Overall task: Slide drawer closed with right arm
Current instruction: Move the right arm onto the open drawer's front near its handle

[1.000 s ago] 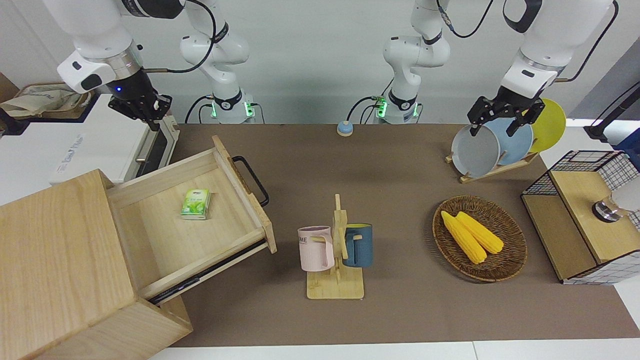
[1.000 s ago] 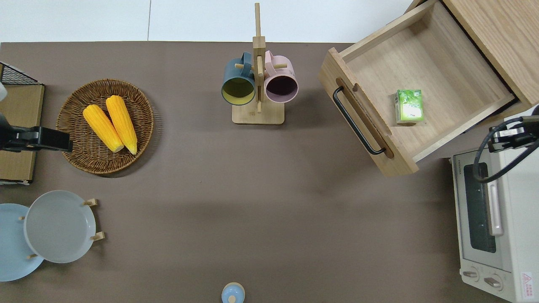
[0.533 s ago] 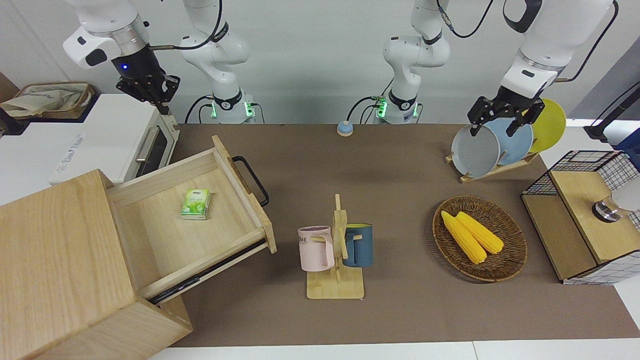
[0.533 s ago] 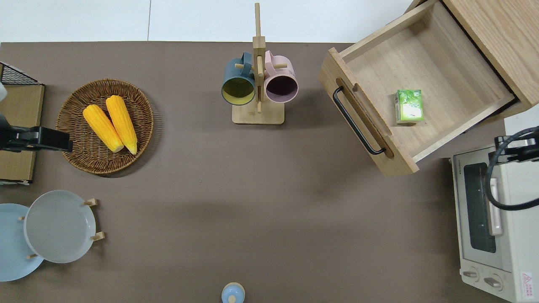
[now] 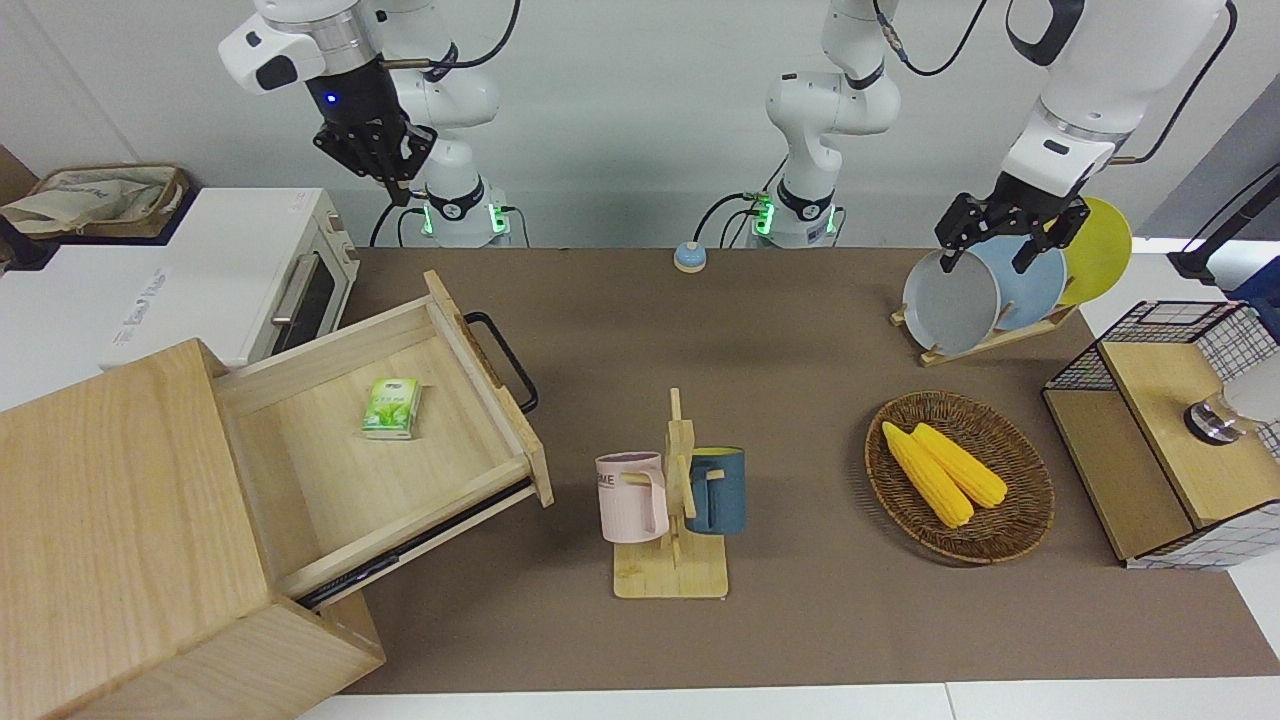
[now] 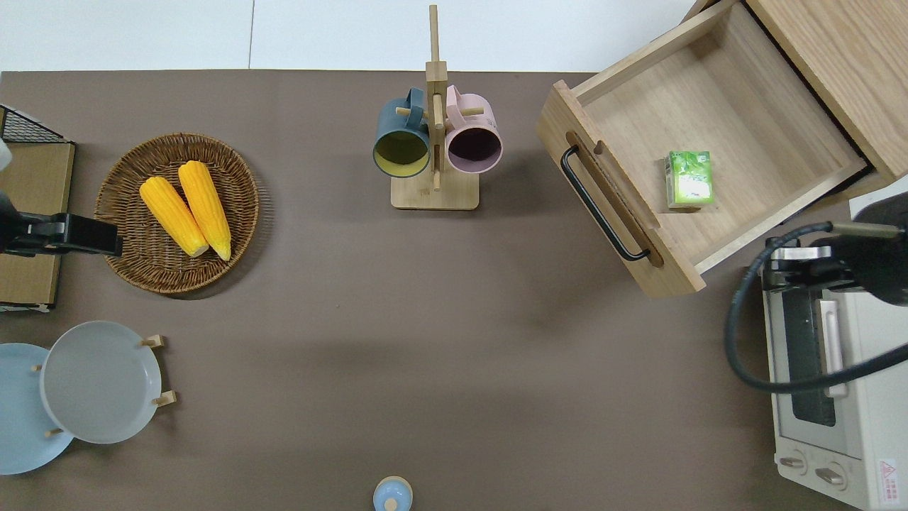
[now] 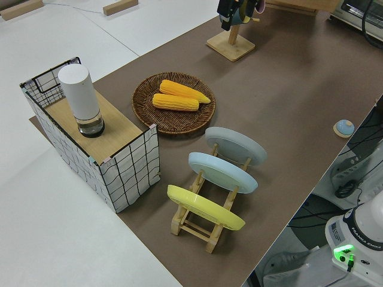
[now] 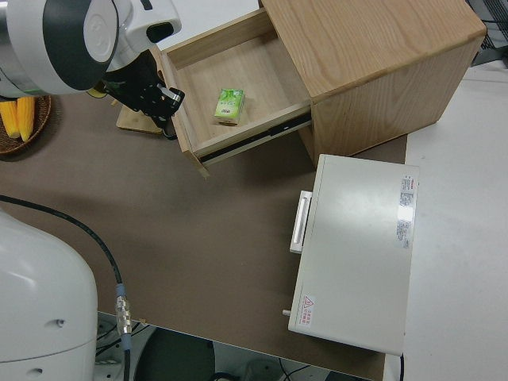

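The light-wood drawer stands pulled far out of its big box cabinet, at an angle, with its black loop handle toward the table's middle. It also shows in the overhead view and the right side view. A small green pack lies in it. My right gripper hangs high in the air, empty, over the toaster oven's corner closest to the drawer, apart from the handle. It also shows in the right side view. The left arm is parked.
A white toaster oven stands beside the cabinet, nearer to the robots. A mug rack with two mugs stands mid-table, close to the drawer front. A wicker basket with corn, a plate rack, a wire-mesh box and a blue button are also there.
My right gripper has risen and swung from over the toaster oven's top toward the table's middle. The drawer and the green pack have not moved.
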